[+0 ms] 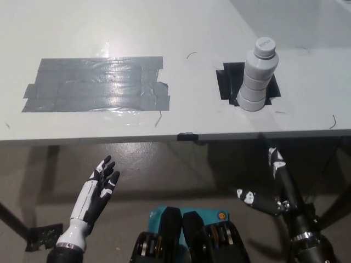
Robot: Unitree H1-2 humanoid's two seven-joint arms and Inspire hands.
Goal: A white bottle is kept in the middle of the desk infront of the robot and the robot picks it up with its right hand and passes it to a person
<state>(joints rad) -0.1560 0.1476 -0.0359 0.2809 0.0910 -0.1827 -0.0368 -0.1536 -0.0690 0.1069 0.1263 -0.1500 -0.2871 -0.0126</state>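
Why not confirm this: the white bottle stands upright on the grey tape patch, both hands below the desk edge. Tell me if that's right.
Not quite. The head view shows the white bottle upright on the black tape patch, not the grey tape patch. The left hand and right hand are indeed below the desk edge.

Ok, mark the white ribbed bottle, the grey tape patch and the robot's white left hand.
White ribbed plastic bottle (256, 82): head view, mid-body.
Grey tape patch (96, 84): head view, its centre.
White left hand (100, 185): head view, palm, below the desk edge.
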